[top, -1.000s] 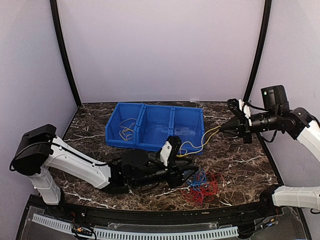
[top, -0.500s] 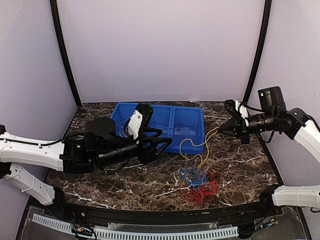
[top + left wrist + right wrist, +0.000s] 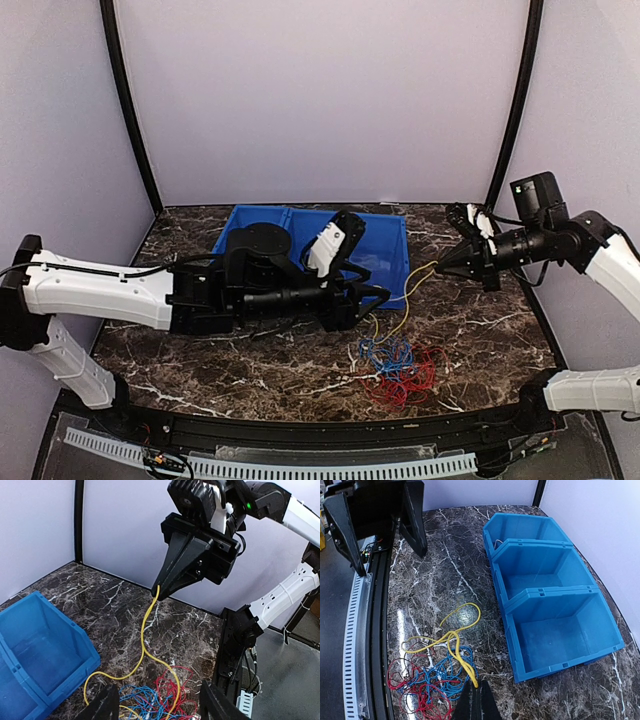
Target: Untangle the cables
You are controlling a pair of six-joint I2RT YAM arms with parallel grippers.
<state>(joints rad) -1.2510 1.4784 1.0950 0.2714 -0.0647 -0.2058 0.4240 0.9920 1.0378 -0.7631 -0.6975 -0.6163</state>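
A tangle of red and blue cables (image 3: 400, 368) lies on the marble table near the front right. A yellow cable (image 3: 412, 300) rises out of it to my right gripper (image 3: 440, 264), which is shut on its end, above the table right of the blue bin. The right wrist view shows the yellow cable (image 3: 452, 645) running from the shut tips (image 3: 476, 692) to the tangle (image 3: 425, 685). My left gripper (image 3: 374, 303) is open and empty, hovering in front of the bin, above and left of the tangle (image 3: 155, 695). Its fingers (image 3: 107, 705) frame the bottom of the left wrist view.
A blue three-compartment bin (image 3: 385, 225) stands at the back middle; my left arm covers much of it. It also shows in the right wrist view (image 3: 550, 600) and the left wrist view (image 3: 35, 645). The table's front rail (image 3: 370, 630) lies near the tangle.
My left gripper rose higher above the table beside the tangle, swung back left over the bin, then came right again. My right gripper barely moved, still holding the yellow cable.
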